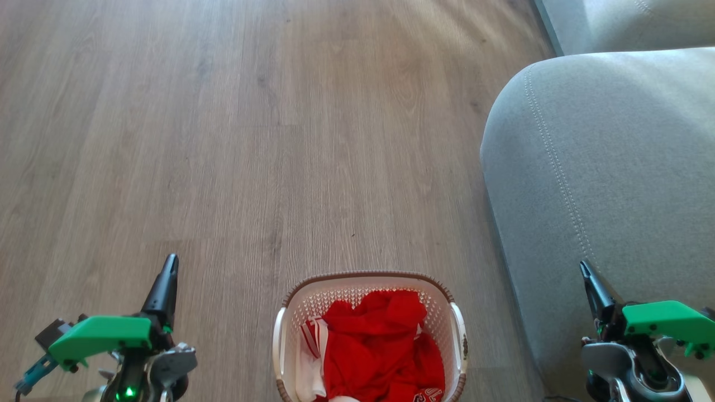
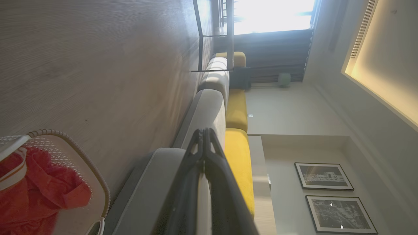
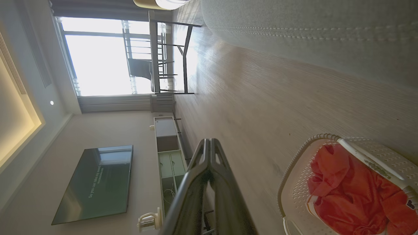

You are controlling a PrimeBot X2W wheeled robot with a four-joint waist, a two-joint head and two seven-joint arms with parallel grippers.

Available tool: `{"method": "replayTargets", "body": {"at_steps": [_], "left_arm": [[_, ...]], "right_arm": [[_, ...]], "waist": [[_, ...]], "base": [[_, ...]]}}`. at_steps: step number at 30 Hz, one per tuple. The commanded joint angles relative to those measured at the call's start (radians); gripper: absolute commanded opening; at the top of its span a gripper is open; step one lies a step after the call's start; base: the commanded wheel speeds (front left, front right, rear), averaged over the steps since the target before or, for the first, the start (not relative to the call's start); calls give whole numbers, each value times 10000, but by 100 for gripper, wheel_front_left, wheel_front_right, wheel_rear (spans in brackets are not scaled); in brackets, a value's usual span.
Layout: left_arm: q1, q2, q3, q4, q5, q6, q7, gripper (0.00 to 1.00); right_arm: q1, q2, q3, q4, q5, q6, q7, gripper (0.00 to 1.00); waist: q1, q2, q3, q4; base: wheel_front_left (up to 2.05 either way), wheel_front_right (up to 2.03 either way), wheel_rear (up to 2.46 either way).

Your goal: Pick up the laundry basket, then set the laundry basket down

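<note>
The laundry basket (image 1: pixel 368 279) stands on the wooden floor at the bottom centre of the head view, cream-white with perforated walls, a brown woven rim and white side handles, holding red and white clothes. It also shows in the left wrist view as the laundry basket (image 2: pixel 81 163) and in the right wrist view as the laundry basket (image 3: pixel 300 182). My left gripper (image 1: pixel 169 262) is to the basket's left, shut and empty, apart from it. My right gripper (image 1: pixel 585 268) is to its right in front of the sofa, shut and empty. The fingertips meet on the left gripper (image 2: pixel 204 132) and the right gripper (image 3: pixel 209 141).
A grey sofa (image 1: pixel 603 167) with yellow cushions (image 2: pixel 238 156) flanks the basket's right side. Open wooden floor (image 1: pixel 251 139) stretches ahead and left. Farther off are a dark-framed table (image 3: pixel 169 58), a low cabinet (image 3: pixel 168 153) and a wall television (image 3: pixel 94 182).
</note>
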Motion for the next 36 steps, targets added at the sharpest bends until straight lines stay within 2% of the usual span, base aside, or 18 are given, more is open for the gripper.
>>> {"method": "replayTargets", "body": {"at_steps": [1,6,36], "left_arm": [[-594,148,472,-278,-346,-123,115,0],[-617,141,609,-249,-792,-153,250,0],[-626,59,724,-243,-696,-153,342,0]], "right_arm": [[-481,-121,111,-295,363,65,140,0],[-492,-113,33,-265,795,67,271,0],[-500,-45,-64,-259,715,67,348,0]], "waist": [[0,0,-9,-12],[0,0,-28,-37],[0,0,-29,-37]], "base": [[0,0,0],[0,0,0],[0,0,0]]}}
